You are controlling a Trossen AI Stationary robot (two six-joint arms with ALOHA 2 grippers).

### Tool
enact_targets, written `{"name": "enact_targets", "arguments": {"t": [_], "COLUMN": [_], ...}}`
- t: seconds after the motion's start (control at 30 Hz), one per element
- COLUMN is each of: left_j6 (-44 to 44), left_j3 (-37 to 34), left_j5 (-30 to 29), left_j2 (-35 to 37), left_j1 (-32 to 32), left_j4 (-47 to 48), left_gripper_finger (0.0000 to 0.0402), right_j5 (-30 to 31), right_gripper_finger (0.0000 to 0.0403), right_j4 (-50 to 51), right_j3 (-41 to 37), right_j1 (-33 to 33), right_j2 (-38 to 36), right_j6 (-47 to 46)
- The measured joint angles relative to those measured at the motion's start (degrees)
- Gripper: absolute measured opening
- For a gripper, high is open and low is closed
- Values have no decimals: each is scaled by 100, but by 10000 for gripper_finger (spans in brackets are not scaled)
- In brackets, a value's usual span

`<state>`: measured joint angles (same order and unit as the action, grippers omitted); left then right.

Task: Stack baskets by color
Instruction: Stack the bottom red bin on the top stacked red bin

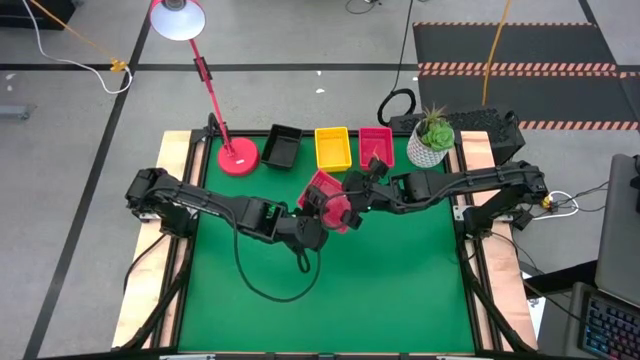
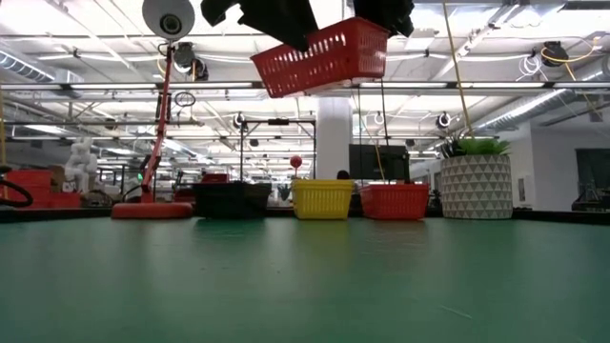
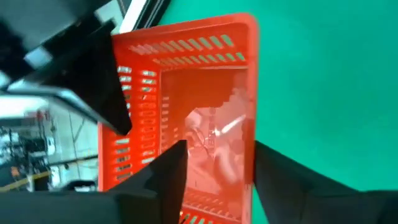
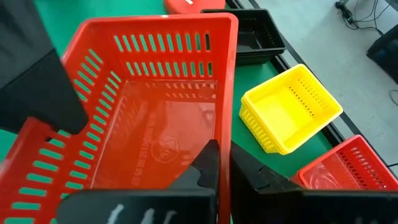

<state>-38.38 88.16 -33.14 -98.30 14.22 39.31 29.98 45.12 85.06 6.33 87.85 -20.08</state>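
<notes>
A red basket [image 1: 326, 203] hangs tilted in the air above the middle of the green table, between my two grippers. My right gripper [image 4: 222, 152] is shut on one side wall. My left gripper [image 3: 217, 165] is open at the opposite wall, with one finger inside the basket and one outside. At the table's far edge a black basket [image 1: 282, 146], a yellow basket [image 1: 333, 148] and another red basket [image 1: 376, 146] rest on their bottoms in a row. My left gripper stands astride the basket's side wall [image 3: 251, 134]; I cannot tell whether a finger touches it. My right gripper pinches the opposite side wall at its rim [image 4: 227, 118], one finger inside and one outside, slanting down from the table's right. The basket is lifted clear, its opening up, its left end [image 2: 272, 76] lower.
A red lamp base [image 1: 238, 157] with its slanting stem stands left of the black basket. A white plant pot [image 1: 431, 142] stands right of the row. A black cable [image 1: 270, 285] loops over the mat below the left arm. The near half of the mat [image 1: 390, 290] is bare.
</notes>
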Motion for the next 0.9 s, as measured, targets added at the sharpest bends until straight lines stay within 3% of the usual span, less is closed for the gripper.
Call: {"name": "enact_targets", "arguments": {"t": [0.13, 0.3, 0.53, 0.73, 0.9], "left_j6": [501, 855, 1742, 3242, 3935], "left_j3": [0, 2, 2, -4, -529], "left_j5": [-13, -12, 150, 340, 335], "left_j2": [68, 271, 802, 1254, 1725], "left_j1": [52, 159, 282, 357, 517], "left_j4": [28, -17, 141, 716, 580], "left_gripper_finger": [204, 214, 189, 158, 129], "right_j5": [-2, 13, 89, 178, 314], "right_gripper_finger": [4, 4, 4, 4, 4], "right_j4": [44, 26, 24, 14, 47], "right_j3": [-2, -2, -7, -7, -4], "right_j1": [4, 4, 4, 4, 4], "right_j2": [-7, -35, -28, -141, -404], "right_j6": [0, 22, 13, -201, -523]}}
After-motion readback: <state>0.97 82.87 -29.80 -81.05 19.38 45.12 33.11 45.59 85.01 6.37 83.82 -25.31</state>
